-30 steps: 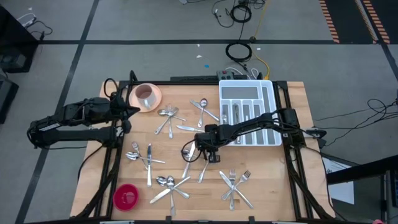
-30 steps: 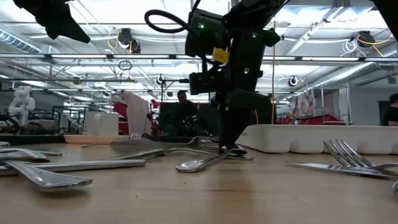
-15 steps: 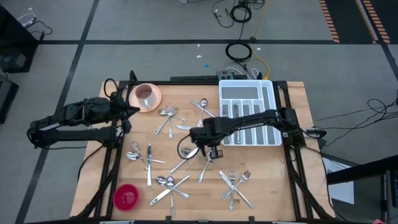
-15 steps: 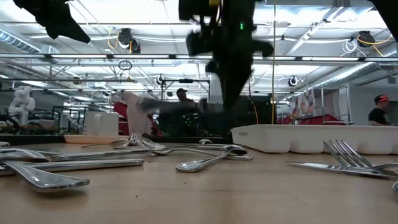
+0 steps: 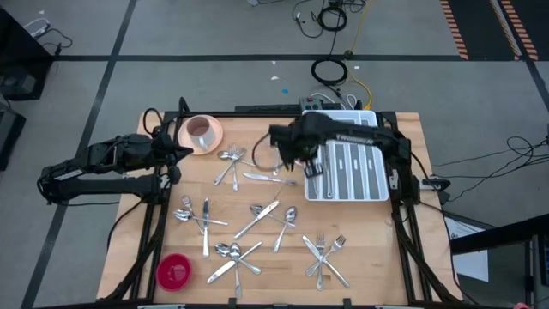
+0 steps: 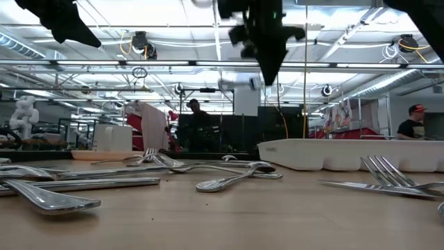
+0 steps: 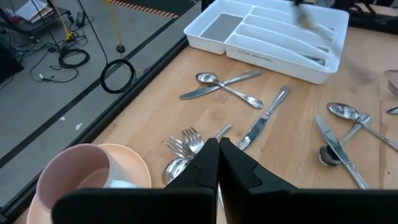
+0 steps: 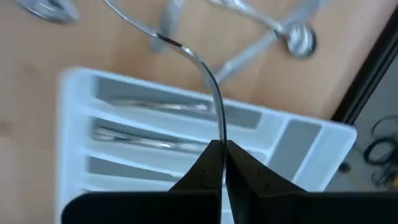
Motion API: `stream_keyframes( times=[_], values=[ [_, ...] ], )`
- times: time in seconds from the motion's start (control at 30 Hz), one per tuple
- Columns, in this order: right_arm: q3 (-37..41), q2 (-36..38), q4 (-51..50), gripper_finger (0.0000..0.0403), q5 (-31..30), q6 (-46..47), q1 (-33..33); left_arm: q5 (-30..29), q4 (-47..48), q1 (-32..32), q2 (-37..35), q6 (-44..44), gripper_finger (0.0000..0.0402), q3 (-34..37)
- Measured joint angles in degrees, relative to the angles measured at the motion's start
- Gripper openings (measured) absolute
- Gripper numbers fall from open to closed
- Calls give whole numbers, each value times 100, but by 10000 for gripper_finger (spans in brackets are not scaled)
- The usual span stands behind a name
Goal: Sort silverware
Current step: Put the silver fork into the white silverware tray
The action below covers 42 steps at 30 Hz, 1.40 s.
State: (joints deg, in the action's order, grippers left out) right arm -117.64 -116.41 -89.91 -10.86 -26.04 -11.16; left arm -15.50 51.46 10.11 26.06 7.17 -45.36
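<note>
Since a second earlier, the right gripper point(image 5: 310, 169) had risen from mid-table to the white tray point(image 5: 371, 190), pinching one slim piece point(image 8: 208, 87), probably a spoon, above its compartments. Remaining silverware point(image 5: 257, 219) lay scattered across the table point(image 5: 403, 249). Beside the pink cup point(image 5: 199, 131), the left gripper point(image 5: 180, 151) waited, fingers pressed together.

Blurred, hidden and cut-off parts

The utensil point(image 8: 205, 74) pinched in the right gripper point(image 8: 217, 163) is too blurred to tell fork from spoon. The white tray point(image 5: 371, 184) is partly hidden under the right arm; its contents are streaks. The left gripper point(image 6: 61, 21) is cut off by the low view's top edge.
</note>
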Motion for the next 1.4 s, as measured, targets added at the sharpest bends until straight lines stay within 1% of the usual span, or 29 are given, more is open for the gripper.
stream_keyframes(
  times=[0.13,0.27,0.47,0.57,0.63,0.77,0.87,1.03,1.2,1.4],
  values=[
    [370,-38,-12,0,48,-392,-534,-76,4,0,9,-2,7,0],
    [828,-38,-10,0,67,-859,-875,-116,9,0,9,166,7,0],
    [1483,-40,-11,0,55,-1801,-994,-125,34,0,9,444,7,0],
    [1681,-40,-13,0,45,-2301,-1003,-125,33,0,9,452,7,0],
    [1722,-40,-9,0,-27,-2534,-1025,-134,33,0,9,455,7,0],
    [1738,-40,-5,0,-384,-2930,-1100,-312,33,0,9,458,7,0],
    [1738,-40,-9,0,-536,-2973,-1162,-408,33,0,9,459,7,0],
    [1738,-40,-9,0,-570,-3184,-1174,-453,33,0,11,460,7,0],
    [1738,-40,9,0,-574,-3342,-1054,-460,48,0,11,460,7,0],
    [1669,-193,323,0,-551,-3575,-879,-500,50,0,11,460,7,0]
  ],
)
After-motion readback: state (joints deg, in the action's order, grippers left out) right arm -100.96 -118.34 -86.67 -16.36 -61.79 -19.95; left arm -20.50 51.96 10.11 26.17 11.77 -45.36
